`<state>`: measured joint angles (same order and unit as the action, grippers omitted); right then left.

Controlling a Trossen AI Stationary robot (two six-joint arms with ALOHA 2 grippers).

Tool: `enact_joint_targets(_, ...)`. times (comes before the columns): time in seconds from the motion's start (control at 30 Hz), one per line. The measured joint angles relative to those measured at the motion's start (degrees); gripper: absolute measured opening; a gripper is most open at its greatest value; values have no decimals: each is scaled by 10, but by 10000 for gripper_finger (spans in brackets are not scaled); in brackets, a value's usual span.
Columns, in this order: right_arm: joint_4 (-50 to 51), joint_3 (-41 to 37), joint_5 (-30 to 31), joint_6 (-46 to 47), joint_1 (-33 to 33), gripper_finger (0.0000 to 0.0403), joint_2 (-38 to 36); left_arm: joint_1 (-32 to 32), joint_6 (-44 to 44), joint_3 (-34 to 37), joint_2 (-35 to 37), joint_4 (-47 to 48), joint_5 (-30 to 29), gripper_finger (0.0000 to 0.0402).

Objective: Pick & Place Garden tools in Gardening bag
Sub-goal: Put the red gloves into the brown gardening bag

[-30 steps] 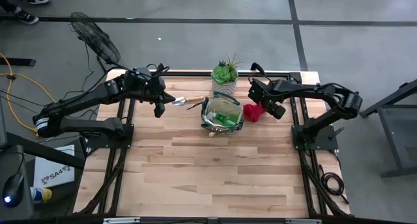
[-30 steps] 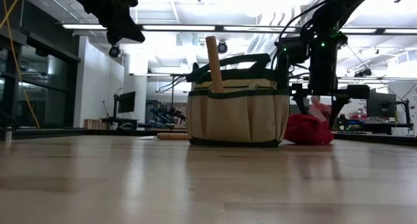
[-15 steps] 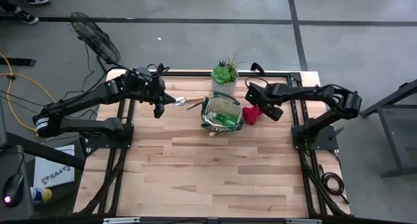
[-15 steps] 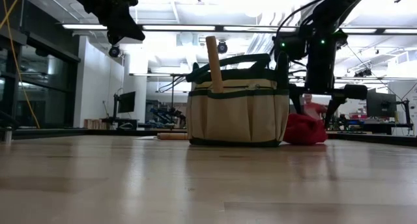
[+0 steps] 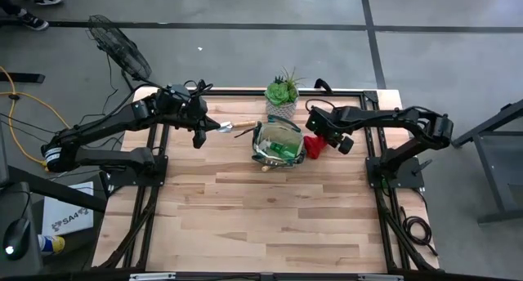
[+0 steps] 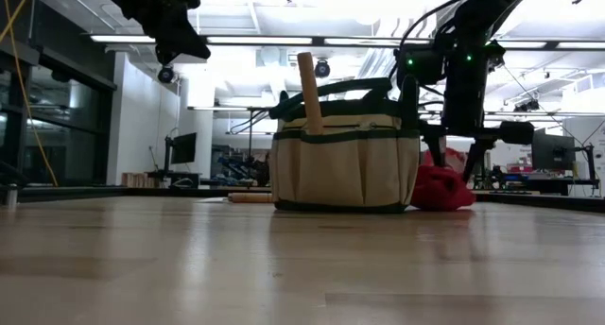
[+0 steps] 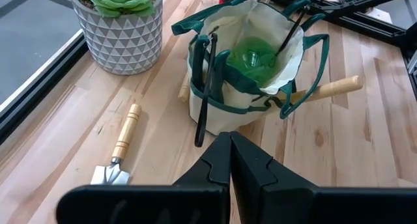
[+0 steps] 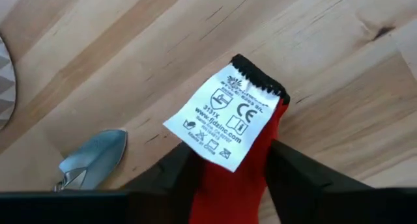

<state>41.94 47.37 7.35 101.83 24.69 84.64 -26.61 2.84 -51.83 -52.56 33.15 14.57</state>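
The khaki gardening bag (image 5: 279,142) stands upright at the far middle of the table. It holds a green spray bottle (image 7: 251,55), and a wooden handle (image 6: 309,89) sticks out of it. The red piece (image 5: 314,144) is soft and has a white label (image 8: 225,113). It lies on the table just right of the bag, with my right gripper (image 5: 320,136) closing on it from above. A wooden-handled trowel (image 7: 120,146) lies left of the bag. My left gripper (image 5: 200,136) hangs shut and empty above the table, left of that trowel. My right gripper has the red piece between its two fingers, just behind the labelled, black-hemmed end (image 8: 228,182). One finger (image 8: 172,172) is on each side. The fingers point steeply down. The piece lies on the table (image 6: 444,188) and is not lifted.
A succulent in a white patterned pot (image 5: 282,97) stands just beyond the bag. A metal trowel blade (image 8: 91,157) lies on the wood near the red piece. The near half of the table (image 5: 261,224) is bare wood.
My right gripper has moved a little toward the bag, and its fingers are drawing together onto the red piece. The red piece stays on the table.
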Motion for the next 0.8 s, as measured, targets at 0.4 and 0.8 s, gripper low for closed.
enact_joint_targets(0.4, 17, 0, -5, -74, 0, 15, 0, 0, 0, 0, 0, 0, 0, 0)
enact_joint_targets(0.8, 38, 0, 48, -143, -18, 8, -131, 0, 0, 0, 0, 0, 0, 0)
